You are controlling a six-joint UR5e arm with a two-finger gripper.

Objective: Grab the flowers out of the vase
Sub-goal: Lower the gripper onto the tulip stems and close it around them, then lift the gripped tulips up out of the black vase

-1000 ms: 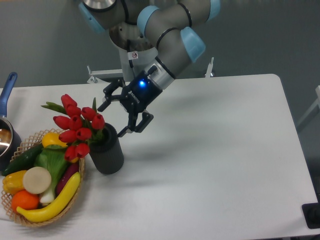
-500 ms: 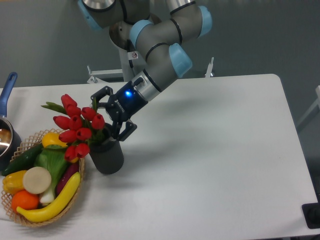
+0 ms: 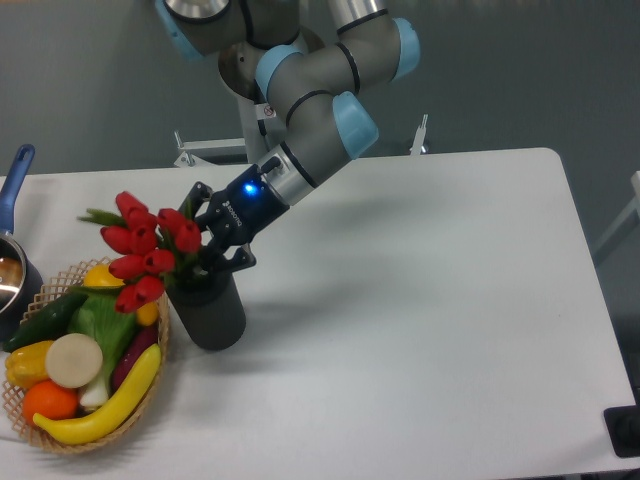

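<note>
The flowers (image 3: 145,250), red tulip buds on green stems, stand in the dark cylindrical vase (image 3: 210,312) at the table's left and lean left over the basket. My gripper (image 3: 218,232) comes in from the upper right, just above the vase mouth. Its jaws stand apart, one finger (image 3: 198,193) behind the stems and the other (image 3: 240,260) in front of them. The stems where they pass between the fingers are mostly hidden by the gripper. The gripper is closing on the stems.
A wicker basket (image 3: 160,350) of fruit and vegetables touches the vase's left side. A blue-handled metal pot (image 3: 14,262) sits at the far left edge. The white table (image 3: 420,320) stretches right of the vase.
The gripper has moved down and left, from beside the vase to the stems above its mouth. The tulip bunch has shifted slightly to the left.
</note>
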